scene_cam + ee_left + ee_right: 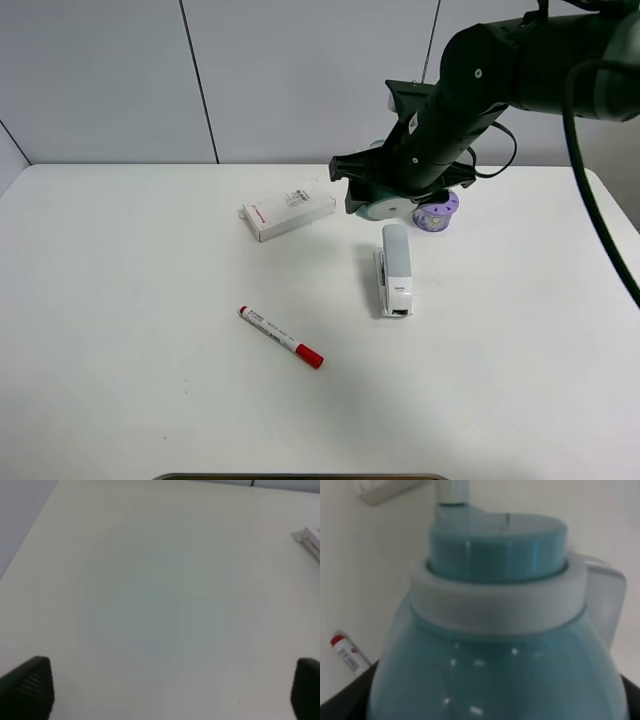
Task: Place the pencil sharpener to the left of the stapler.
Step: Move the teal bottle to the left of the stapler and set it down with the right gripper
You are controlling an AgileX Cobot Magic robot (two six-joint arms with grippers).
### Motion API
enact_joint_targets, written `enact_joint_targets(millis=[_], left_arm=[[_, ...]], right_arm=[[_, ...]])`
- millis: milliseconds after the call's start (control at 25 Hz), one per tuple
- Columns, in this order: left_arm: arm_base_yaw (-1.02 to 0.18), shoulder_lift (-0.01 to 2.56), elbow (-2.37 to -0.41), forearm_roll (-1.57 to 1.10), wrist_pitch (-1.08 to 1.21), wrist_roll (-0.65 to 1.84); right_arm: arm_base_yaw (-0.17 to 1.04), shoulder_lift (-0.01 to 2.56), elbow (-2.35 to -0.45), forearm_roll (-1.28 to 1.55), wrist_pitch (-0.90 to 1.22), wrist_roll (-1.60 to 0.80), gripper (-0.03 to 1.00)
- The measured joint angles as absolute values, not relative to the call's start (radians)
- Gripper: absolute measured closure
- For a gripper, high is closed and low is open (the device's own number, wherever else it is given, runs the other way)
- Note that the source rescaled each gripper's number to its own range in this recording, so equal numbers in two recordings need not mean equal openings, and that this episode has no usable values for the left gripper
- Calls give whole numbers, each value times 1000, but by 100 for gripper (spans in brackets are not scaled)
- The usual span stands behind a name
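The teal-mint pencil sharpener [495, 630] fills the right wrist view, its white ring and knob facing away from the camera. My right gripper [388, 192] is shut on it, holding it just beyond the far end of the stapler [396, 268], with its white end face [386, 209] showing below the black arm. The light grey stapler lies lengthwise at the table's middle right. My left gripper [167, 690] is open over bare table, with only its dark fingertips [30, 686] showing. It is out of the exterior view.
A purple round holed cylinder [437, 213] stands just right of the held sharpener. Left of it lies a white box with red print [288, 214], whose corner [310, 539] also shows in the left wrist view. A red-capped marker [281, 337] lies front left of the stapler.
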State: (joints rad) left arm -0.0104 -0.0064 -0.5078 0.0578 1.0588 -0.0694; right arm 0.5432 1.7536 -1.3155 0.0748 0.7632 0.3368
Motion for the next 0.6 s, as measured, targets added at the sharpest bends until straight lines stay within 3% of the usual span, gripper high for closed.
enact_joint_targets(millis=[600], left_arm=[[-10,-6,-508,58,1059,-69]], right_arm=[[622,2041,-1572,89,812,429,93]])
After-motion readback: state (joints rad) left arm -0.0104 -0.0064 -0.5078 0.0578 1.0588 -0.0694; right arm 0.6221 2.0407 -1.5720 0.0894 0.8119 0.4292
